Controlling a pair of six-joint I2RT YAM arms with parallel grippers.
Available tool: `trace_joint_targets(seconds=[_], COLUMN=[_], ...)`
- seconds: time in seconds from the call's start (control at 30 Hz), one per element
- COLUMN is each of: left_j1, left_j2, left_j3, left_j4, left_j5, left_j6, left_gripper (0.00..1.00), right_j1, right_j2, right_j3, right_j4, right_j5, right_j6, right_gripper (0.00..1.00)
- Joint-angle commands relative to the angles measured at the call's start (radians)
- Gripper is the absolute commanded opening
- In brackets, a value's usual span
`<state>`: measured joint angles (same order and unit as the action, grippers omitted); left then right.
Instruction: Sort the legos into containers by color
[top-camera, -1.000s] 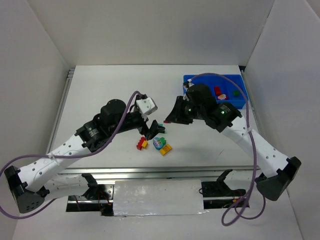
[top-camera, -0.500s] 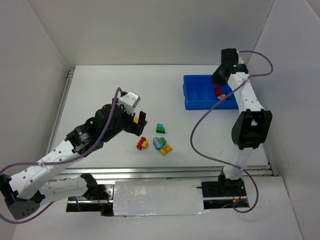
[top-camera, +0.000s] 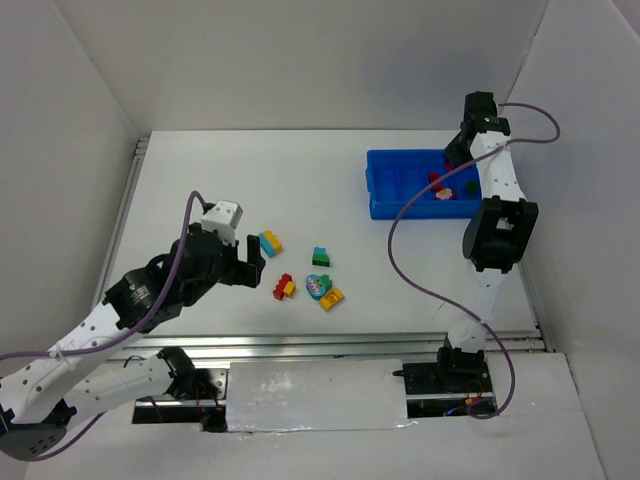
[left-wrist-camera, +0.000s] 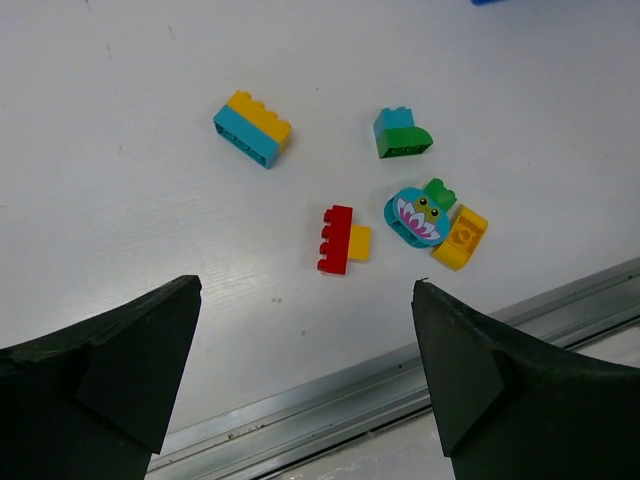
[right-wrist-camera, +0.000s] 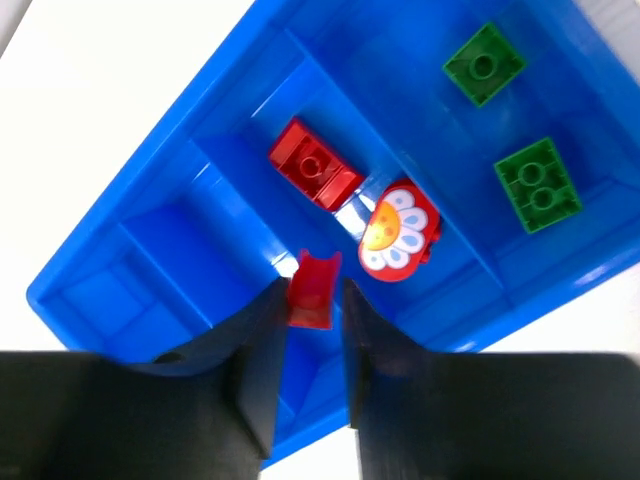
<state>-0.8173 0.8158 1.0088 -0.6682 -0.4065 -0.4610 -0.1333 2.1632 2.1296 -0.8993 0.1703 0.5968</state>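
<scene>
So from where I'm standing the right pincer (right-wrist-camera: 315, 300) is opening to let go of a small red brick (right-wrist-camera: 312, 290) and hanging over the blue tray (right-wrist-camera: 120, 250), right by the slot that already has a red block (right-wrist-camera: 315, 172) and a flower piece (right-wrist-camera: 398, 230) in it. I can't tell exactly which slot it's lined up with. Two green blocks (right-wrist-camera: 536, 183) sit in the next compartment over. The left pincer (left-wrist-camera: 303, 300) is spread wide with nothing in it, hovering above the loose legos on the table (left-wrist-camera: 120, 200): a cyan-yellow brick (left-wrist-camera: 252, 128), a green-cyan one (left-wrist-camera: 402, 135), a red-yellow one (left-wrist-camera: 343, 240), a round frog piece (left-wrist-camera: 420, 212) and a yellow brick (left-wrist-camera: 460, 237) touching it. My guess is these things are light, hard and stiff, with smooth, kinda slippery sides. They won't break, but they can squirt out of a sloppy pinch. I'd grab them across the two flat side walls, low down, not on the studs. The round frog one looks the most awkward, since there's no flat pair of faces showing. Compared with a second ago, the right arm was folded low over the table in front of the tray, and now it's stretched out with the wrist over the tray's far right end. The left arm was reaching over the green-cyan brick then. It has since pulled back toward its base, and the cyan-yellow brick now lies in plain view, off on its own.
</scene>
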Motion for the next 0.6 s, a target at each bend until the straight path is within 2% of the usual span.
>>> trace_joint_targets(seconds=[0.0,0.03,0.07,0.17,0.23,0.37,0.47,0.5,0.57], left_j1=[0.006,0.006,0.006,0.007,0.007,0.006,0.007,0.007,0.009], left_j2=[-0.001,0.003,0.017,0.06,0.098,0.132,0.19,0.212,0.305], left_j3=[0.007,0.01,0.014,0.042,0.065,0.056,0.025,0.021,0.016], left_j4=[-0.021,-0.022,-0.022,-0.025,-0.053,-0.012,0.021,0.027,0.025], left_j5=[-0.041,-0.046,-0.046,-0.052,-0.061,-0.048,-0.011,0.02,0.046], left_j6=[-0.051,-0.053,-0.057,-0.076,-0.097,-0.129,-0.191,-0.208,-0.252], left_gripper=[0.99,1.0,0.99,0.99,0.99,1.0,0.99,1.0,0.99], right_j1=[0.003,0.004,0.003,0.003,0.003,0.035,0.124,0.156,0.219], right_j2=[-0.023,-0.02,-0.011,-0.009,-0.028,-0.12,-0.293,-0.346,-0.507], right_j3=[0.012,0.018,0.026,0.049,0.053,0.03,-0.129,-0.257,-0.395], right_j4=[0.007,0.004,-0.003,-0.023,-0.03,-0.049,-0.012,0.04,0.107], right_j5=[-0.044,-0.051,-0.058,-0.063,-0.061,-0.11,-0.136,-0.143,-0.17], right_j6=[-0.032,-0.037,-0.037,-0.043,-0.048,-0.049,-0.06,-0.057,-0.054], right_gripper=[0.37,0.42,0.53,0.74,0.81,0.82,0.82,0.82,0.83])
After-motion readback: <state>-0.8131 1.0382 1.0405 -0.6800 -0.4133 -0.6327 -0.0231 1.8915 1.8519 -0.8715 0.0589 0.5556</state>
